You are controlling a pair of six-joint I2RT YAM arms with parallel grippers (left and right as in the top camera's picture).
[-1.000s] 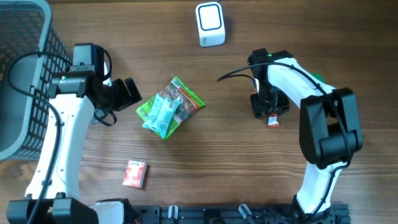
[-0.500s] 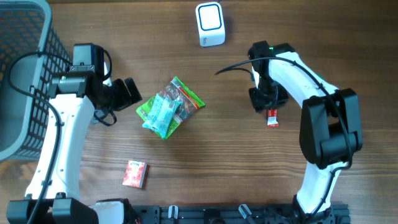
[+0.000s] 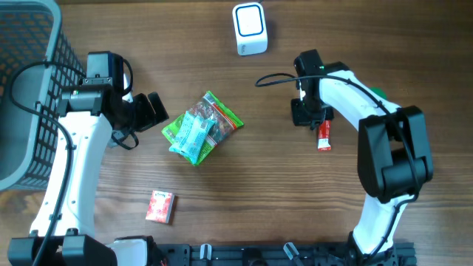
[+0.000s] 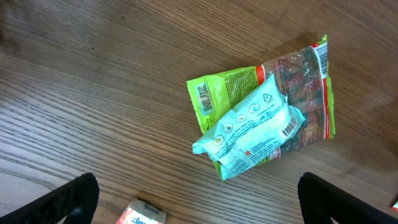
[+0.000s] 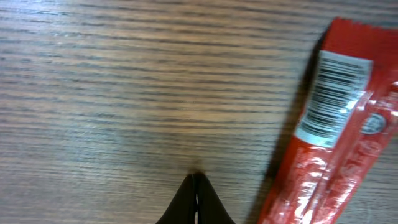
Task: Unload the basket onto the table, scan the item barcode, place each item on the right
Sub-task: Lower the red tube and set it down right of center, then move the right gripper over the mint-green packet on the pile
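The red packet is lying flat on the bench, barcode up, just beside my right pincer, which is pinched shut on nothing. The left pincer is wide open next to the snack bags. The scanner sits at the far edge, so I reckon pickup and scan are both left to do.

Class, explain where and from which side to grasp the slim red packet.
Pinch the red packet across its narrow width near the middle, coming down from above. It lies flat, long and slim, barcode up, so likely only its long edges offer purchase.
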